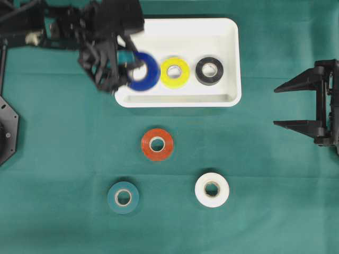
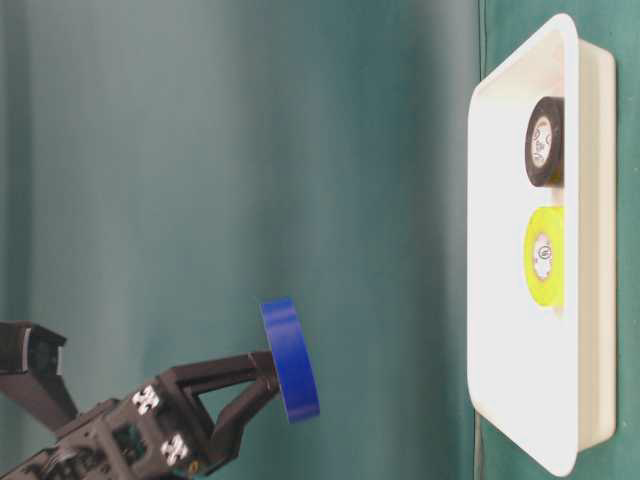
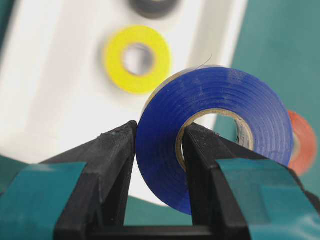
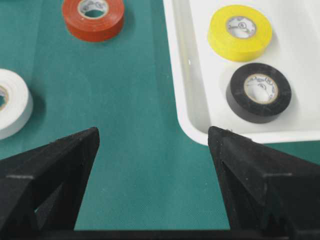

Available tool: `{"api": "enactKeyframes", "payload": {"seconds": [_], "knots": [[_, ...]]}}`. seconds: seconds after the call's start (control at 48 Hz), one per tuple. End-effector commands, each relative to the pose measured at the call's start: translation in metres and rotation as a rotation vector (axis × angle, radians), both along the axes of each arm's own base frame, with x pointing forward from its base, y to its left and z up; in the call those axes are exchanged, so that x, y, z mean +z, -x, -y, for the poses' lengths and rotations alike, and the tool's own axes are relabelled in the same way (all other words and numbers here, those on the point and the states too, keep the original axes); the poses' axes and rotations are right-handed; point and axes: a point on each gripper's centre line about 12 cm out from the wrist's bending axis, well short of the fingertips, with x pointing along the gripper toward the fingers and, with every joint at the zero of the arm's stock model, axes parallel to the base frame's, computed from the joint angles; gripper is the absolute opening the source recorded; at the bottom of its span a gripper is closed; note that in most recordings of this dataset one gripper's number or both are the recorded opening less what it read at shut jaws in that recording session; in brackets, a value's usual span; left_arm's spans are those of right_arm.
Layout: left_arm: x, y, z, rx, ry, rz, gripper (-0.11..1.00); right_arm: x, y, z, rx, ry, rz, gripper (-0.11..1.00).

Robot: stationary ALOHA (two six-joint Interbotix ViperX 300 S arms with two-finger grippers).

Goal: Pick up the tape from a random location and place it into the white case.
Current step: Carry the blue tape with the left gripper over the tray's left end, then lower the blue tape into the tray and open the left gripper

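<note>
Inside white case (image 1: 183,98), yellow tape (image 1: 175,72), black tape (image 1: 209,70), blue tape (image 1: 144,71) seemingly above

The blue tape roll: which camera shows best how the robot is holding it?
The left wrist view: the blue tape roll fills it, one finger outside the roll's wall, one inside its core. Overhead, the blue tape roll is half hidden by the arm. Table-level shows it edge-on, held clear of the white case. The right wrist view misses it.

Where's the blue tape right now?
Overhead, the blue tape is in the left end effector, above the white case's left end, beside the yellow tape.
</note>
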Motion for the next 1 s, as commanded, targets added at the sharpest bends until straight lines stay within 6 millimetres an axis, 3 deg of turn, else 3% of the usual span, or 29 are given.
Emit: {"api": "enactKeyframes", "payload": {"seconds": [0.0,0.271,0.979], "knots": [[0.015,-0.004,-0.01,0.021,-0.02,0.055,0.26,0.009,-0.004,0.001,0.0,0.006,0.021,0.83],[0.012,-0.003,-0.032,0.077,-0.019,0.047,0.26,0.009,-0.005,0.001,0.0,0.006,0.022,0.83],[0.01,-0.002,-0.031,0.078,-0.016,0.041,0.26,0.01,-0.005,0.001,0.0,0.008,0.019,0.83]]}}
